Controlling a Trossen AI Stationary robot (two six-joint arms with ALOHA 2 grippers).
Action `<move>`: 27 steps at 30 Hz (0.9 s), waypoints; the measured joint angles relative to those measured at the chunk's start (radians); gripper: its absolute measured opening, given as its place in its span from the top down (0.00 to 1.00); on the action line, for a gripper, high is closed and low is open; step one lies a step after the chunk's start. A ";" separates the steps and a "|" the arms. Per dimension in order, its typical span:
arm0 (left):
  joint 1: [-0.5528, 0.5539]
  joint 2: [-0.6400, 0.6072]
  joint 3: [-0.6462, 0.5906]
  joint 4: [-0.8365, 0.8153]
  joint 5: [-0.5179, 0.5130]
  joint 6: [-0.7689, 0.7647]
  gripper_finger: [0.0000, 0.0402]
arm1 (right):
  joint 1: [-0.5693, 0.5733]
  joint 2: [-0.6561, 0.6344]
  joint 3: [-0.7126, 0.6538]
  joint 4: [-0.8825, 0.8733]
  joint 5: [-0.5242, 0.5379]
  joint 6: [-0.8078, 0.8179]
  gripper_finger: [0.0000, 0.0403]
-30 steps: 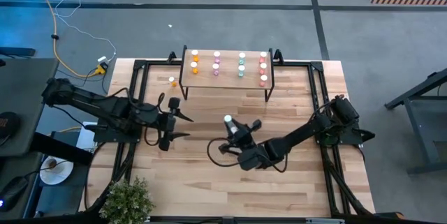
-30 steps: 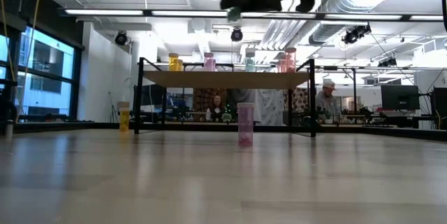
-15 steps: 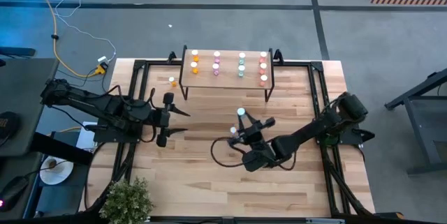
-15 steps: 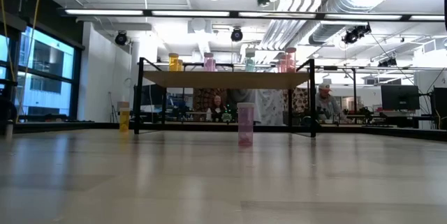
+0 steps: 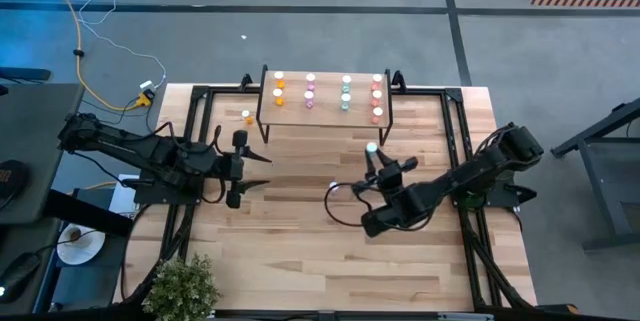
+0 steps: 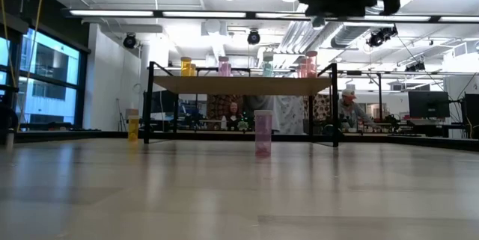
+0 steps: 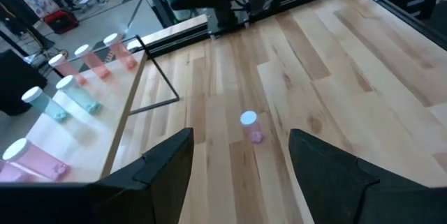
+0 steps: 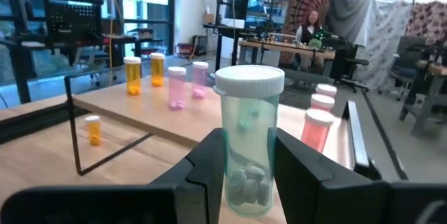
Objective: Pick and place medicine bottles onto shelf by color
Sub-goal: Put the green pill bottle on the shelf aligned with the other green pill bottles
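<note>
The shelf (image 5: 323, 101) stands at the table's far edge with orange, pink, teal and red bottles in columns on its top. My right gripper (image 5: 377, 157) hangs in front of the shelf's right half, above the table, shut on a teal bottle (image 8: 249, 140) with a white cap. A pink bottle (image 7: 250, 126) stands upright on its base mid-table. An orange bottle (image 5: 247, 116) stands left of the shelf. My left gripper (image 5: 258, 173) hovers open over the table's left part, pointing toward the pink bottle, with nothing between its fingers. My right gripper pinches the teal bottle's lower body (image 8: 246, 182) between its two fingers (image 8: 209, 165), one on each side. The fingers come level, from the table's near right side. The bottle stands upright in the hold, cap up, lifted clear of the table, with pills in its bottom.
The black table frame (image 5: 200, 111) runs along the table's edges. A potted plant (image 5: 183, 286) sits at the near left corner. Bare wood lies between the pink bottle and the shelf's legs (image 6: 334, 105). People sit in the room beyond.
My right gripper has carried the teal bottle toward the table's right and far edges, closer to the shelf's right end, and its wrist has turned. The bottle stays upright and clear of the table. The pink bottle has not moved.
</note>
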 joint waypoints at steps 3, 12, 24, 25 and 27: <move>0.000 0.000 0.000 0.000 -0.008 0.006 0.44 | -0.014 0.000 -0.044 0.032 0.000 0.057 0.77; 0.000 0.000 0.000 0.000 -0.097 0.008 0.44 | -0.094 0.000 -0.152 0.282 0.000 0.003 0.77; 0.000 0.000 0.000 0.003 -0.200 0.008 0.44 | -0.139 0.000 -0.154 0.616 -0.186 -0.401 0.77; 0.000 0.000 0.000 0.003 -0.200 0.008 0.44 | -0.142 0.000 -0.154 0.656 -0.220 -0.450 0.77; 0.000 0.000 0.000 0.003 -0.200 0.008 0.44 | -0.151 0.000 -0.154 0.732 -0.297 -0.544 0.77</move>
